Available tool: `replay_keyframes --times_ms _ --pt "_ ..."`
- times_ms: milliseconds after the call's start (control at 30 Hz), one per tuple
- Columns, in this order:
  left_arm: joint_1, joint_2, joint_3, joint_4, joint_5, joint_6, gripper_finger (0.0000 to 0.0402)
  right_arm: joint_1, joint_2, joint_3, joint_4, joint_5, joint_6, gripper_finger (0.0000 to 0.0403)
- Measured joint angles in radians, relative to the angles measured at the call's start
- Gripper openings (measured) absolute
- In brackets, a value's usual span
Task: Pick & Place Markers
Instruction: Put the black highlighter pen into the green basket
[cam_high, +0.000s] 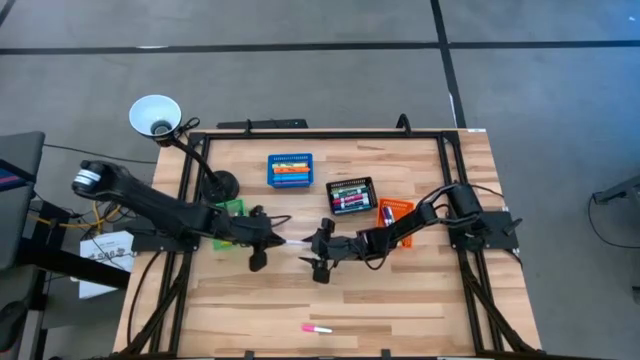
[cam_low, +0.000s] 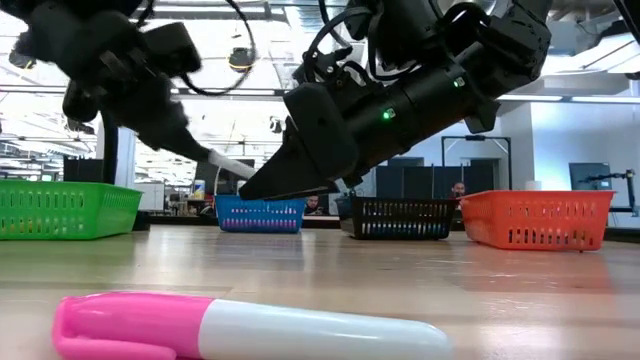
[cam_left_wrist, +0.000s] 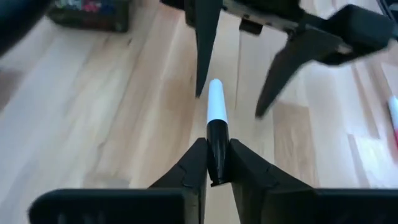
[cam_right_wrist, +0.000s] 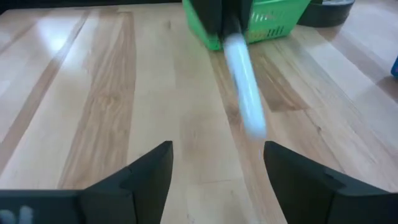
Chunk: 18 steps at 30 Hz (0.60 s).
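Overhead, I see a pale wooden table (cam_high: 400, 300) on a grey floor, with a white lamp (cam_high: 155, 114) at its far left corner; from table height, the room behind is bright, with screens and a person's head far off. Green (cam_low: 62, 208), blue (cam_low: 260, 213), black (cam_low: 402, 216) and orange (cam_low: 535, 218) bins stand along the back. My left gripper (cam_left_wrist: 211, 167) is clamped on the black cap of a white-barrelled marker (cam_left_wrist: 216, 109), held above mid-table, its long axis running straight toward the right gripper (cam_right_wrist: 217, 163), white end leading. That gripper's fingers are spread apart, facing the marker's tip. A pink-capped marker (cam_high: 317, 327) lies flat near the table's front edge, cap toward the left.
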Motion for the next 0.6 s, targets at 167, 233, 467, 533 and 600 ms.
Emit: replay_keyframes --times_ms 167,233,467,533,600 --pt "0.0 -0.27 0.0 -0.346 0.001 -0.053 0.0048 0.0 0.0 0.0 -0.015 0.0 0.0 0.0238" --pt "0.0 -0.388 0.0 -0.509 0.008 -0.113 0.0051 0.0 0.0 0.0 -0.019 0.0 0.0 0.0235" --pt "-0.009 -0.71 0.01 -0.96 0.084 -0.304 0.0048 0.0 0.0 0.0 -0.017 0.0 0.0 0.0228" --pt "-0.013 -0.759 0.011 -1.015 0.109 -0.341 0.0049 0.0 0.0 0.0 -0.018 0.0 0.0 0.0227" --pt "-0.013 -0.782 0.011 -1.038 0.113 -0.373 0.005 0.0 0.0 0.0 -0.017 0.0 0.0 0.0226"
